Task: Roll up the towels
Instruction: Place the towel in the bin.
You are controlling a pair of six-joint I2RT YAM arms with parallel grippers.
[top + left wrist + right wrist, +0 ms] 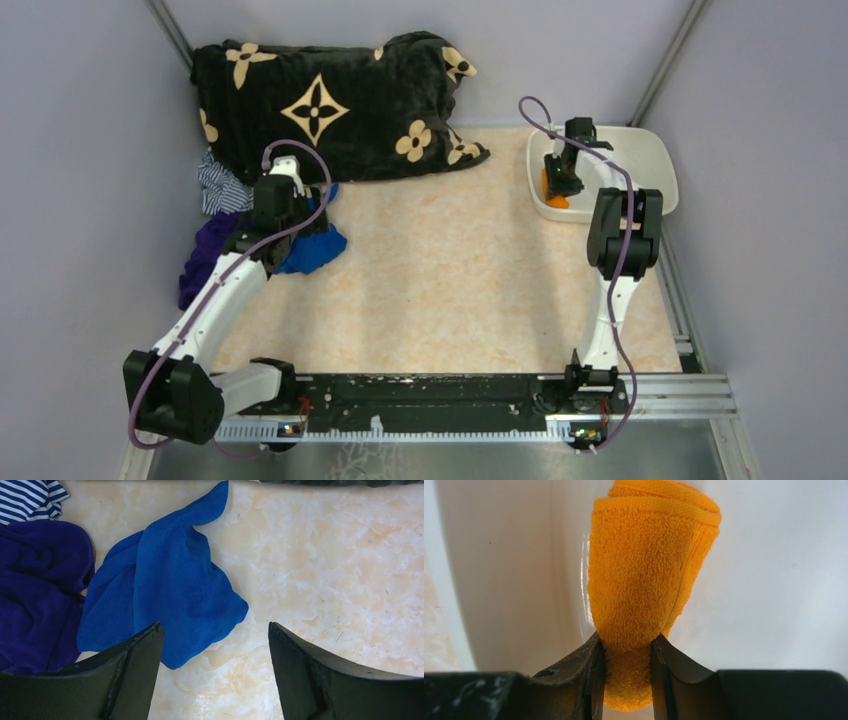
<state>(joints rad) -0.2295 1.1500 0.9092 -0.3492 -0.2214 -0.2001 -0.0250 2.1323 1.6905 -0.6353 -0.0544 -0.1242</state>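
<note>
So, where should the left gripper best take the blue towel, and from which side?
Probably the corner nearest the open left gripper, from straight above. That corner of the blue towel juts onto the bare table, apart from the purple towel, so only one cloth gets pinched.

Four towels [312, 252] [200, 262] [222, 187] [557, 201], one bin [648, 160], one blanket [330, 100]

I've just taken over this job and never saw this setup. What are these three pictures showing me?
Two robot arms are bolted to a table. The overhead picture looks down on both; the other two come from a camera on each wrist. The left arm hovers with open jaws over a crumpled blue towel, beside a purple towel and a striped cloth. The right arm reaches into a white tub, jaws shut on a rolled orange towel.
</note>
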